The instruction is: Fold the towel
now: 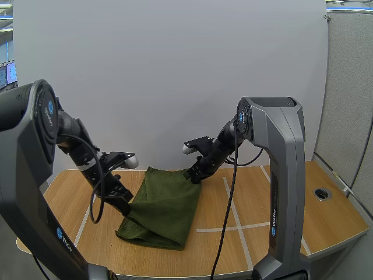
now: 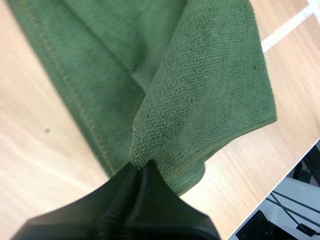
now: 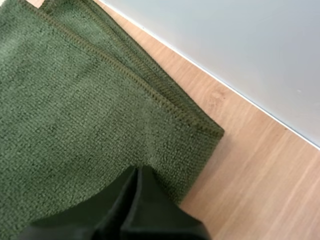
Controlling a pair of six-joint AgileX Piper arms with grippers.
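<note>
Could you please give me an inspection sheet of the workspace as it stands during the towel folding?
Surface: wooden table marked with white tape lines; a round hole near its right edge.
Job's things: one dark green towel, partly doubled over, with a raised layer running between the two grippers.
Clutter: nothing seen.
Grippers: left gripper has its jaws closed on the towel's hemmed left edge; right gripper has its jaws closed on the towel near its far right corner.
Cables: nothing seen lying on the table.
Surroundings: plain pale wall behind the table.
</note>
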